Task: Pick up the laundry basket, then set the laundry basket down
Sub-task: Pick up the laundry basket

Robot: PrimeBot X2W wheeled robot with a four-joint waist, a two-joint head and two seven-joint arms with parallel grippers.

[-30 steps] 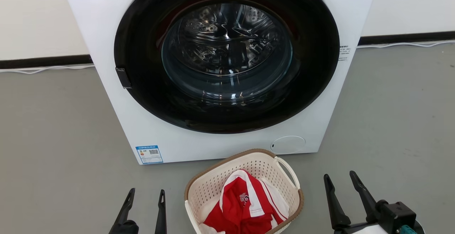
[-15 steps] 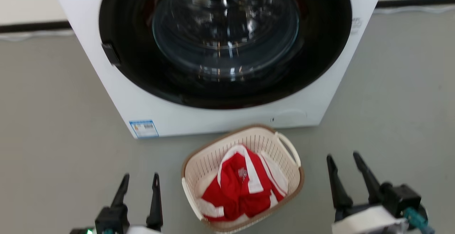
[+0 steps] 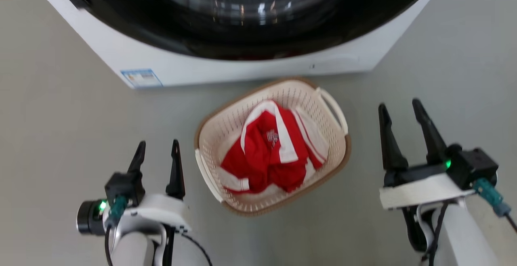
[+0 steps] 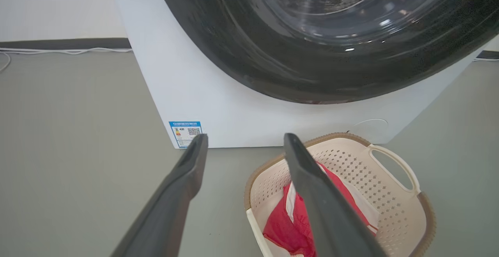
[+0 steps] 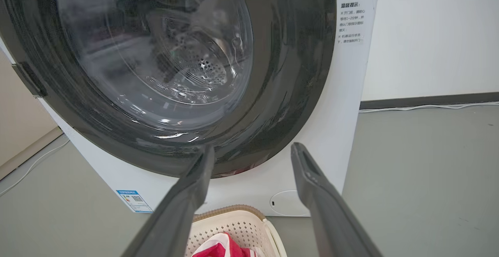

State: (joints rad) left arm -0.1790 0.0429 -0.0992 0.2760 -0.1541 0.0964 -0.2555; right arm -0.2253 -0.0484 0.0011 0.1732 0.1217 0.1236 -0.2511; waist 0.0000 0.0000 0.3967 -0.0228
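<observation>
The left gripper has its 2 jaws wide apart. The laundry basket, with red cloth inside, sits just beside the washing machine

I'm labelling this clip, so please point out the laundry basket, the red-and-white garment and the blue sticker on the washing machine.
laundry basket [image 3: 216, 137], head view, on its perforated left inner wall.
red-and-white garment [image 3: 266, 159], head view, on the red fabric.
blue sticker [image 4: 182, 129], left wrist view, near its middle.
</observation>
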